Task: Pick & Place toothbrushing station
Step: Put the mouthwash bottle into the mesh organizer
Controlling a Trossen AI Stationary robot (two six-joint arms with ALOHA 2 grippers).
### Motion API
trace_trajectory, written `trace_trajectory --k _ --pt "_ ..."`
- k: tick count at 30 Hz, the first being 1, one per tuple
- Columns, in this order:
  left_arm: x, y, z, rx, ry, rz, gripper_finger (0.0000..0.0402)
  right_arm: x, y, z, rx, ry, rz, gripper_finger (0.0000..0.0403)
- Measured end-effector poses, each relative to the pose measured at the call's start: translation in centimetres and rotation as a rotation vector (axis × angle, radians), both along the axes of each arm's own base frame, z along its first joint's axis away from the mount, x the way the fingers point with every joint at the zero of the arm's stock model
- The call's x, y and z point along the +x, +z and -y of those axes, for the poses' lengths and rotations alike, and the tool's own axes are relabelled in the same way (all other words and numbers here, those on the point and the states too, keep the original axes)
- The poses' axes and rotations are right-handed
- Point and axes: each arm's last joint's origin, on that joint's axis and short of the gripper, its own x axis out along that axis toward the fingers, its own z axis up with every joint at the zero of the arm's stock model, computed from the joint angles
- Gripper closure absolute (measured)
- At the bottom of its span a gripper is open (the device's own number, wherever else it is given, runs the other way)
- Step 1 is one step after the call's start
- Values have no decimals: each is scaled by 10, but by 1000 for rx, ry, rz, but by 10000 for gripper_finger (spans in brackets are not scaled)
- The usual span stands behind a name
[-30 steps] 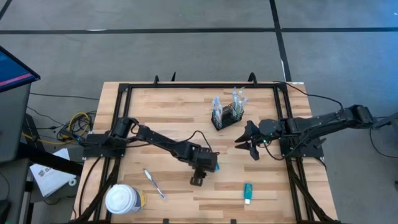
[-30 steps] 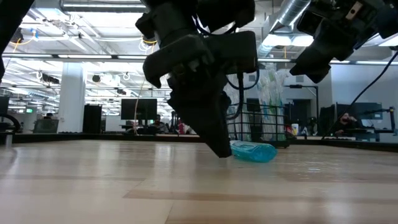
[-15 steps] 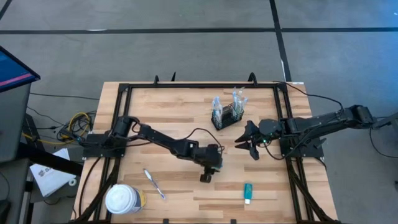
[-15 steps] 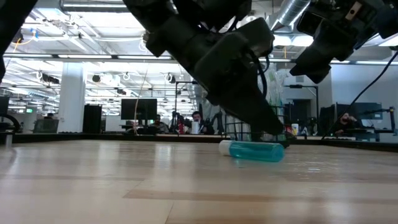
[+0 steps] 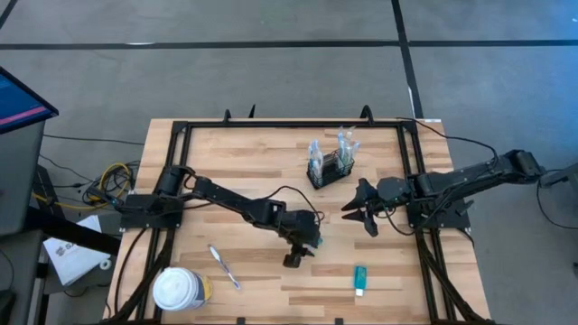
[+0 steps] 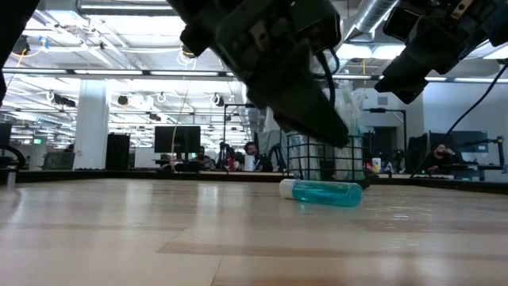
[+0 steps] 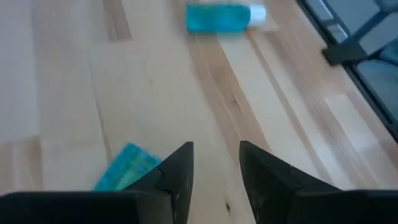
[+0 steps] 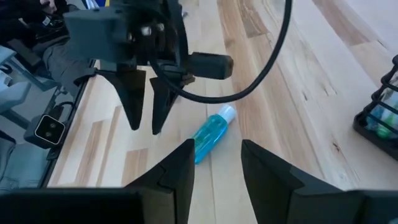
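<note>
The wooden tabletop (image 5: 235, 153) fills the middle of the high view, framed by a black rail. At the lower left of that frame stands a large white-lidded tub (image 5: 179, 289), and just to its right a loose toothbrush (image 5: 224, 267) lies flat and diagonal on the wood. Nothing lies between these and my arms.

The wire-mesh caddy (image 5: 330, 166) stands upright in the upper centre of the frame, with packaged toothbrushes (image 5: 315, 155) sticking up out of it; it is dark and open-weave, and in the low view it shows behind the tube, right of centre.

My left gripper (image 5: 294, 257) hangs over the middle of the tabletop, below and left of the caddy. Its fingers (image 7: 177, 168) are parted by a narrow gap and hold nothing; through my left wrist view bare wood shows between them. A small teal packet (image 7: 126, 167) lies on the wood below the fingers, clear of them.

My right gripper (image 5: 359, 206) hovers at the right of the frame, just below and right of the caddy, fingers spread and empty.

The teal tube (image 5: 359, 279) with its white cap lies on its side at the lower right of the tabletop, well apart from the caddy and clear of both grippers.
</note>
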Motion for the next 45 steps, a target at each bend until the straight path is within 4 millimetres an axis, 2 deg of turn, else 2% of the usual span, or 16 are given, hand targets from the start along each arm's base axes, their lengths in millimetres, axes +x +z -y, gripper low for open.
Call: trace_trajectory --k 10,18,23,45 --pt "-4 -4 -1 9 -4 -60 293 0 0 0 0 1 0 281" --pt "-4 -22 -1 19 -4 -117 293 0 0 0 0 1 1 281" --pt "-3 -24 -2 24 2 -111 293 0 0 0 0 1 -1 281" --pt "6 -24 -41 91 160 -79 293 0 0 0 0 1 -1 281"
